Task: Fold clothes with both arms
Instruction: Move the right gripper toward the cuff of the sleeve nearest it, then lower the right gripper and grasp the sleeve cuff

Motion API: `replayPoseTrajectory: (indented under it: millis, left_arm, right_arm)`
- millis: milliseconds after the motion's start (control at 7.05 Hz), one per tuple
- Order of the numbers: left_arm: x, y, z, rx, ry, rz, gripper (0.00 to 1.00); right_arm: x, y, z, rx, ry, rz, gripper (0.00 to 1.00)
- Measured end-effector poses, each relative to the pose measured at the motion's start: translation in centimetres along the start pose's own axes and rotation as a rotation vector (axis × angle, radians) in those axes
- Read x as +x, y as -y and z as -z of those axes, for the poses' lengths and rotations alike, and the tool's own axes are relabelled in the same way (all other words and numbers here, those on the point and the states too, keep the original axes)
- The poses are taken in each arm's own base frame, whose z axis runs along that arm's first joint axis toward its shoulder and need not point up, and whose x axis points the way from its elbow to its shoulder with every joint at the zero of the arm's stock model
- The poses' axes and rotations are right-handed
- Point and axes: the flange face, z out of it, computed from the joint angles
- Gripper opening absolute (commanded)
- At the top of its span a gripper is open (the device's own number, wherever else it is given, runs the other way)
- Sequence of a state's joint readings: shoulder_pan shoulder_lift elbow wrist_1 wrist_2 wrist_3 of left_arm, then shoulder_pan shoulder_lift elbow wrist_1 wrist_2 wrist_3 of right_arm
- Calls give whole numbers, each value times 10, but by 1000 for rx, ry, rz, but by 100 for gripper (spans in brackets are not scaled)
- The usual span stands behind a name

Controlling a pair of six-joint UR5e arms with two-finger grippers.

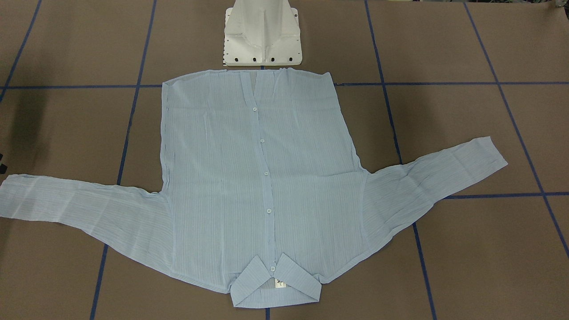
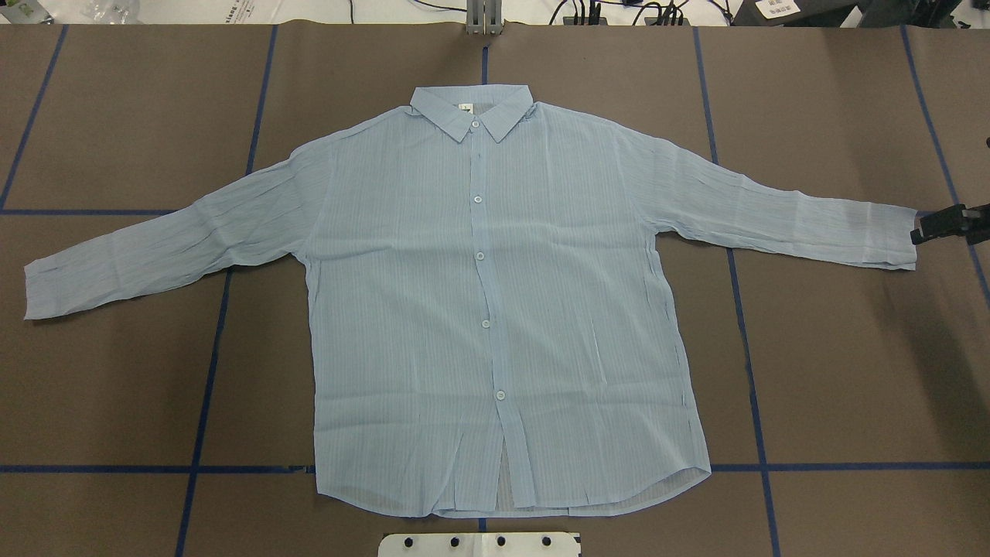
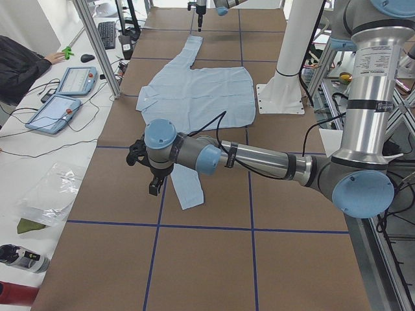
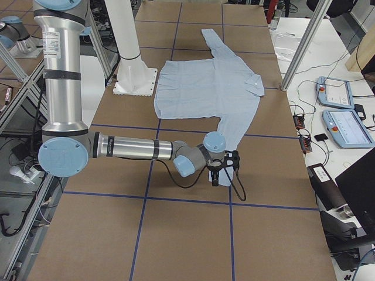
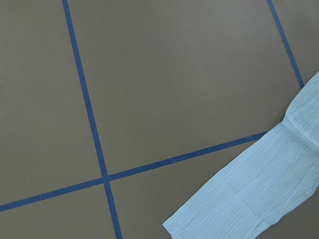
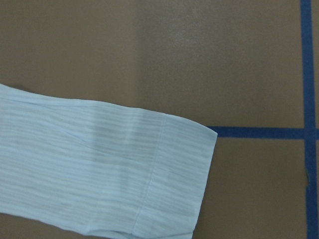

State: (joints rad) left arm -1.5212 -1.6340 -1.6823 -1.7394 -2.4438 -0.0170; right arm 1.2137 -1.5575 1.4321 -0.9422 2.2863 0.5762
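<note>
Right gripper (image 2: 919, 230) sits just beside right cuff (image 2: 889, 241). Left gripper (image 3: 154, 186) hovers near left cuff (image 3: 192, 199). The jaws on both are open, but can't tell how wide (too small). Shirt (image 2: 495, 309) lies flat, buttons up, on table (image 2: 851, 371). Fabric looks thin, limp and light, so it will likely slide and sag. Pinch at the cuffs.

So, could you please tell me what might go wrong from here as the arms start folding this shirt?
1. The shirt is thin, and the right tool sits just at the end of the nearest cuff, so a pinch may catch too little cloth and slip.
2. The left tool hangs beside the other cuff, not over it, so it may close on bare table.
</note>
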Motion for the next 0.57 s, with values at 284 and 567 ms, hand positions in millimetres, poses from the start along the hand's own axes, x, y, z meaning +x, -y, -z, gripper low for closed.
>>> replayPoseTrajectory:
  millis: [284,567]
  left_arm:
    - [0,0,1,1,2,-2,100]
    - [1,0,1,2,2,-2,100]
  right_arm:
    - [-7,14,-21,-25,-9,15,90]
    - [-12,21,-35,-44,-15,23,80]
